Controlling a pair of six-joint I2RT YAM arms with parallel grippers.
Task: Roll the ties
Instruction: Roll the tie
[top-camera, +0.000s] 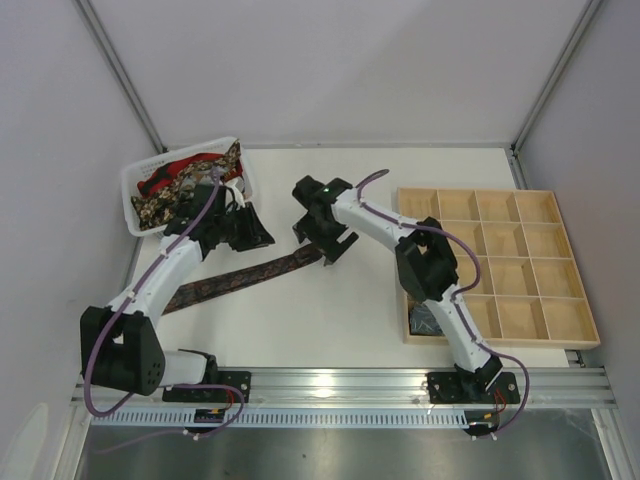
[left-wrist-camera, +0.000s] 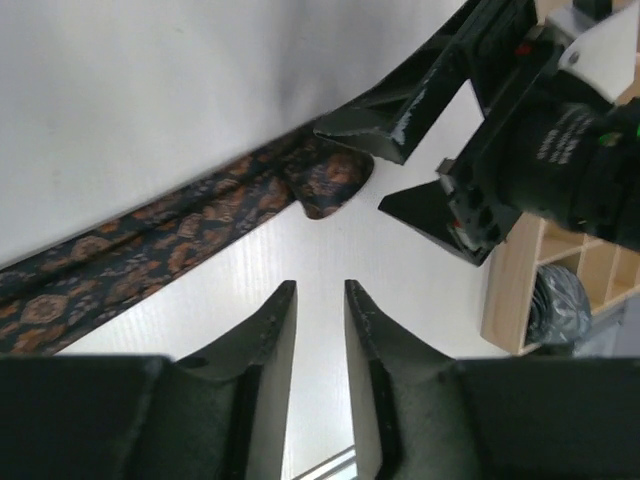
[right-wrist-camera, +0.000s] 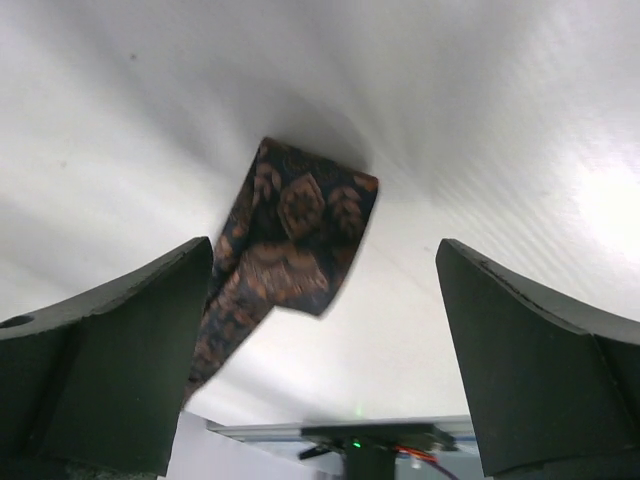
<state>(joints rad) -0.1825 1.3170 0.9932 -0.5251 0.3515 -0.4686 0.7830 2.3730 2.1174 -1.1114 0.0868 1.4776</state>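
The tie (top-camera: 250, 275) lay stretched diagonally across the tabletop (top-camera: 330, 320). One end ran toward the left arm's base, and the other sat right under the right end effector (top-camera: 333, 252). That end effector stood wide open and held nothing. In its wrist view the patterned tip sat between the 2 jaws, nearer the left-hand one, and neither touched it. The left end effector (left-wrist-camera: 320, 290) hovered just beside the same end. Its jaws were parted by a narrow gap and it was empty too.

To my eye the roll had not begun, because the whole strip was flat apart from the tip, which was folded back over it. To do it well, the right jaws should come down square across the width and pinch only the very tip, so the first turn starts tight and straight. The left one could press the cloth a little further along to keep it from sliding. If the start were skewed, the roll would likely spiral into a cone.

More ties waited in the basket (top-camera: 135, 195) at the far left. 1 dark coil (top-camera: 428, 320) already sat in the near-left cell of the tray (top-camera: 480, 190).
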